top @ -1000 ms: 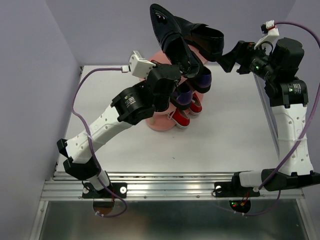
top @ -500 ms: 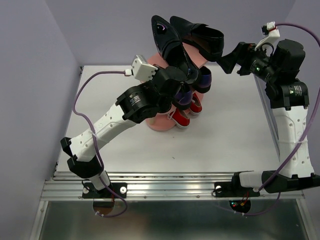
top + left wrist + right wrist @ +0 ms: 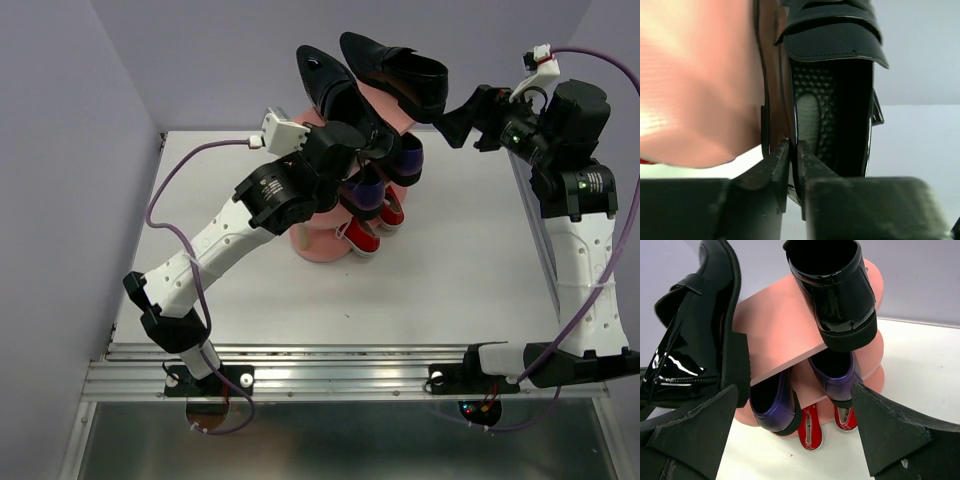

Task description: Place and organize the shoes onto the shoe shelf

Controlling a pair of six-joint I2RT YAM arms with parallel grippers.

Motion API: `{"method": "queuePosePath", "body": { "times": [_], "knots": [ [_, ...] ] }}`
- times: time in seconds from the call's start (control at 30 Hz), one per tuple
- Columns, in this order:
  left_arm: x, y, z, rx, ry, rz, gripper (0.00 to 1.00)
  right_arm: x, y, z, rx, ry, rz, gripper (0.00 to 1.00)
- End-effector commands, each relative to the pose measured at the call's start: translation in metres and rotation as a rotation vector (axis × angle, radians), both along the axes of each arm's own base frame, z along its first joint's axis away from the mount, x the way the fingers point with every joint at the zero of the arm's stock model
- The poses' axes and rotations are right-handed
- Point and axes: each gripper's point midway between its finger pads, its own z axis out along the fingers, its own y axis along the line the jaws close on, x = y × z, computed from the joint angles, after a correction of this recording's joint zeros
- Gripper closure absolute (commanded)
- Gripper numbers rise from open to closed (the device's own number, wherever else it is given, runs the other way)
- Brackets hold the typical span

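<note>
Sitting on the top board of the shoe shelf (image 3: 775, 335) is one black loafer (image 3: 832, 290), above the purple pair (image 3: 774, 407) and red sneakers (image 3: 810, 426). Beside that board, the left end effector (image 3: 791, 165) pinches the second loafer's (image 3: 832, 95) side wall. Facing the shelf, the right end effector (image 3: 452, 112) gapes wide, empty.

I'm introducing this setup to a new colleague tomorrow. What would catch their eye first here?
A black loafer hangs tipped on edge by the top tier of the pink shelf, pinched in the left gripper. Its mate stands on that tier, heel overhanging; the purple pair fills the middle tier and the red sneakers the bottom one.
</note>
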Motion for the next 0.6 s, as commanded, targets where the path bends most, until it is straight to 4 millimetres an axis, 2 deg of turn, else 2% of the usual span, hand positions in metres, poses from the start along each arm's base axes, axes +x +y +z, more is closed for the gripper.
{"method": "queuePosePath", "body": {
  "times": [0.0, 0.13, 0.3, 0.47, 0.57],
  "knots": [
    [0.009, 0.004, 0.026, -0.104, -0.063, 0.004, 0.69, -0.008, 0.004, 0.021, 0.001, -0.082, 0.021, 0.0],
    [0.012, 0.0, 0.03, -0.098, -0.08, -0.018, 0.61, -0.008, 0.004, 0.021, 0.001, -0.083, 0.021, 0.0],
    [0.014, -0.003, 0.03, -0.087, -0.093, -0.04, 0.45, -0.006, 0.004, 0.019, 0.001, -0.077, 0.024, 0.0],
    [0.016, -0.008, 0.03, -0.079, -0.102, -0.067, 0.4, -0.006, 0.004, 0.018, 0.001, -0.074, 0.024, 0.0],
    [0.014, -0.009, 0.04, -0.067, -0.135, -0.092, 0.38, -0.006, 0.004, 0.017, -0.002, -0.072, 0.023, 0.0]
  ]
}}
